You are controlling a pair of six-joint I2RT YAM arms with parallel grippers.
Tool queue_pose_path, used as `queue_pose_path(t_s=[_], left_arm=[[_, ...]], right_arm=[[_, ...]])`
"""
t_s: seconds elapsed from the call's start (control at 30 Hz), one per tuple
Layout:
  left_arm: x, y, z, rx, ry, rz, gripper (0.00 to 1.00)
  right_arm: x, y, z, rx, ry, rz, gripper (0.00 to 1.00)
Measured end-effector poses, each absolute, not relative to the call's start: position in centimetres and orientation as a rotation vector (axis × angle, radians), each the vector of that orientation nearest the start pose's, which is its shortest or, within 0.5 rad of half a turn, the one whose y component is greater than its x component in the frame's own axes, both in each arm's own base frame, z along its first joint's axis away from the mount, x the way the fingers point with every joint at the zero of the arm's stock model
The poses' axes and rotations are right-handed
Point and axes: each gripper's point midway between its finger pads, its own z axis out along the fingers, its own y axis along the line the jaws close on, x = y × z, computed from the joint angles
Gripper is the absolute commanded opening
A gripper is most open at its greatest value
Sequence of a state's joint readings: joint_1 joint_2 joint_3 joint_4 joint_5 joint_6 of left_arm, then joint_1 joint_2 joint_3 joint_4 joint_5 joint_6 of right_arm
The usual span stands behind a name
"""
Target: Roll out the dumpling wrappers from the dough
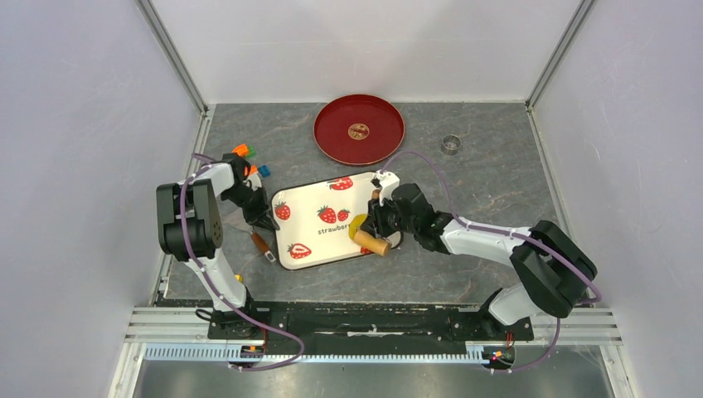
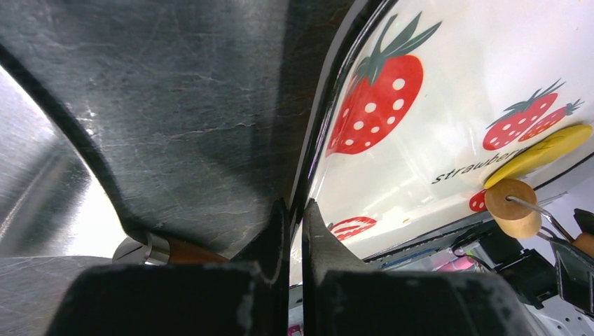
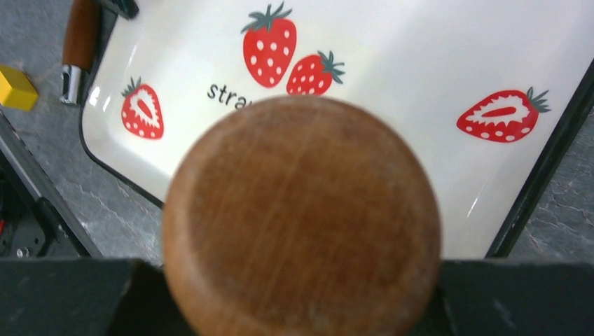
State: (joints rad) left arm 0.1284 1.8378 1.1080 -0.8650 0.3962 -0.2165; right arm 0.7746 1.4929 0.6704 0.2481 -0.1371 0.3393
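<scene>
Leftward the right arm reaches, jaws clamped on the roller.

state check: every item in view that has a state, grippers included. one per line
Tray: lying flat.
Yellow dough: flattened, on the tray.
Roller: drum down at the dough's near edge.
Left gripper: shut on the tray's rim.
Right gripper: shut on the roller.
Red plate: right side up; small round thing at centre, dough or print unclear.
Metal ring: standing alone, untouched.
</scene>
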Motion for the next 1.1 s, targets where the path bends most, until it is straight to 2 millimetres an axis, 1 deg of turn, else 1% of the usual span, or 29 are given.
queue_pose_path(t_s=[0.1, 0.17, 0.27, 0.37, 0.5, 0.57, 0.6, 0.63, 0.7, 0.73, 0.77, 0.83, 0.87, 0.9, 0.93, 1.03, 1.07, 1.1], left_arm=[[27.4, -4.3, 1.8, -0.526, 3.076, -0.617, 0.02], [27.4, -4.5, 1.8, -0.510, 3.079, -0.611, 0.02], [27.5, -4.9, 1.8, -0.473, 3.085, -0.591, 0.02], [27.6, -5.7, 1.8, -0.417, 3.093, -0.574, 0.02], [27.9, -7.0, 1.9, -0.346, 3.095, -0.556, 0.02], [28.2, -7.9, 2.0, -0.316, 3.091, -0.548, 0.02], [28.5, -8.4, 2.0, -0.291, 3.089, -0.547, 0.02], [28.7, -8.9, 2.0, -0.269, 3.088, -0.547, 0.02], [29.2, -9.8, 2.0, -0.237, 3.086, -0.549, 0.02], [29.4, -10.3, 2.0, -0.232, 3.084, -0.551, 0.02], [29.6, -10.8, 2.0, -0.233, 3.081, -0.556, 0.02], [29.8, -11.6, 2.0, -0.239, 3.075, -0.574, 0.02], [29.8, -11.9, 2.0, -0.245, 3.073, -0.583, 0.02], [29.9, -12.1, 2.0, -0.255, 3.070, -0.586, 0.04], [29.9, -12.2, 2.0, -0.258, 3.069, -0.585, 0.08], [29.9, -12.2, 2.0, -0.269, 3.069, -0.581, 0.27], [30.0, -12.2, 2.0, -0.274, 3.069, -0.576, 0.31], [30.0, -12.1, 1.9, -0.292, 3.070, -0.560, 0.34]], right_arm=[[25.5, 29.8, 7.5, -0.613, 2.209, 0.751, 0.00], [25.2, 28.7, 7.5, -0.629, 2.254, 0.734, 0.00], [26.1, 26.2, 7.8, -0.574, 2.307, 0.712, 0.00], [28.1, 22.9, 9.2, -0.444, 2.314, 0.705, 0.00], [30.8, 18.6, 11.2, -0.280, 2.268, 0.694, 0.00], [32.0, 16.4, 11.8, -0.196, 2.251, 0.681, 0.00], [32.5, 15.0, 11.9, -0.144, 2.241, 0.668, 0.00], [32.8, 13.6, 11.8, -0.096, 2.236, 0.653, 0.00], [32.8, 11.2, 10.9, -0.004, 2.244, 0.621, 0.00], [32.6, 9.8, 10.0, 0.053, 2.257, 0.603, 0.00], [32.3, 9.0, 9.2, 0.089, 2.271, 0.592, 0.01], [31.2, 7.9, 7.2, 0.151, 2.316, 0.578, 0.05], [30.6, 7.7, 6.4, 0.172, 2.338, 0.578, 0.06], [30.4, 7.8, 6.1, 0.193, 2.339, 0.603, 0.09], [30.5, 7.7, 6.1, 0.194, 2.335, 0.601, 0.12], [30.8, 7.6, 6.0, 0.203, 2.333, 0.591, 0.32], [30.9, 7.5, 5.9, 0.211, 2.333, 0.585, 0.42], [31.0, 7.3, 5.9, 0.221, 2.333, 0.570, 0.49]])
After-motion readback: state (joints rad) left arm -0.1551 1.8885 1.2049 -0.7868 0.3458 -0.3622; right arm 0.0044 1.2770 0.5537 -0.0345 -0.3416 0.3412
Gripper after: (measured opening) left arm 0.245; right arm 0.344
